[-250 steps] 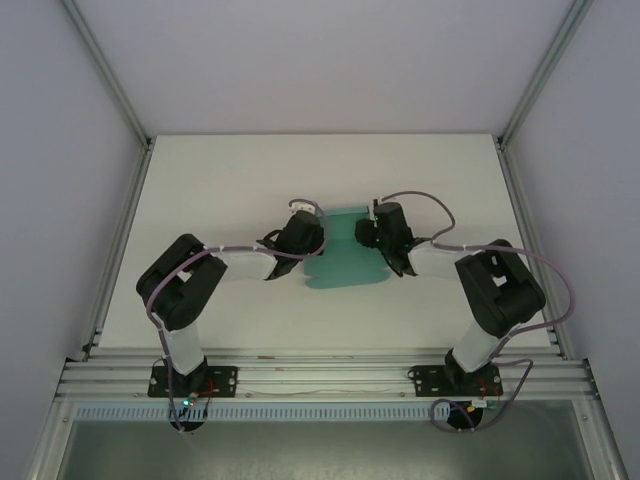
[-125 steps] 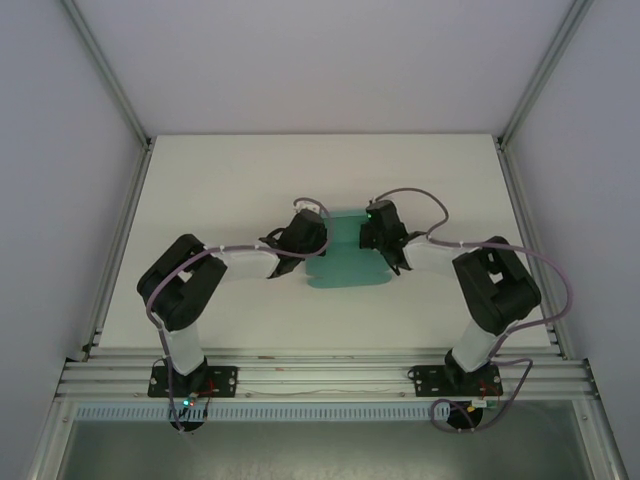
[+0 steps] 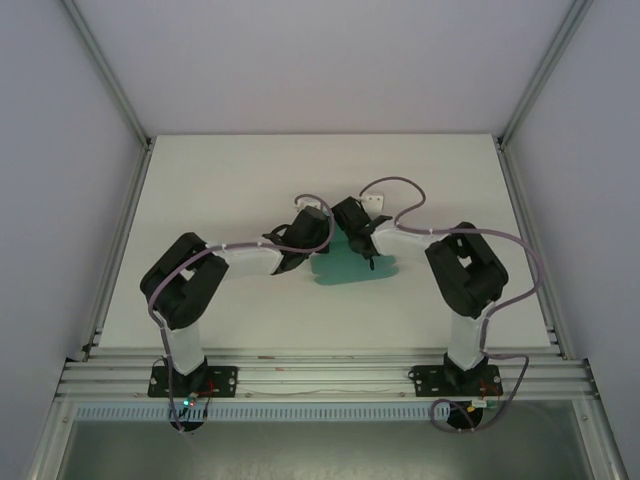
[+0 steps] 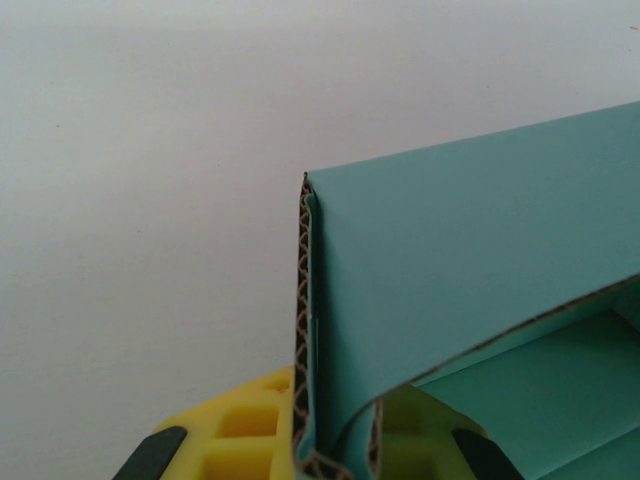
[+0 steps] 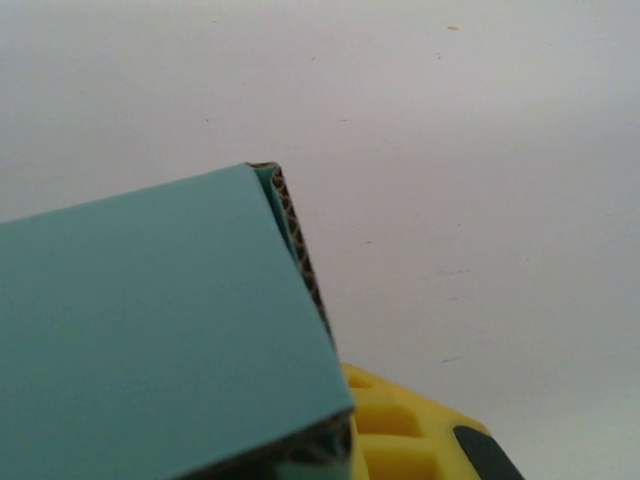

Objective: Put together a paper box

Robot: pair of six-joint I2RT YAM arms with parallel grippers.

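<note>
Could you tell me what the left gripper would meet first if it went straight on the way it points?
The paper box: the left gripper is shut on a folded wall of it, which runs on right ahead. Beyond that lies white table, though depth is hard to judge.

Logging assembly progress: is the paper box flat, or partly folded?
Partly folded: the left wrist view shows a paper box flap doubled over itself; from above, the rest lies spread.

No legible text, label, number anywhere (paper box faces plain teal).
</note>
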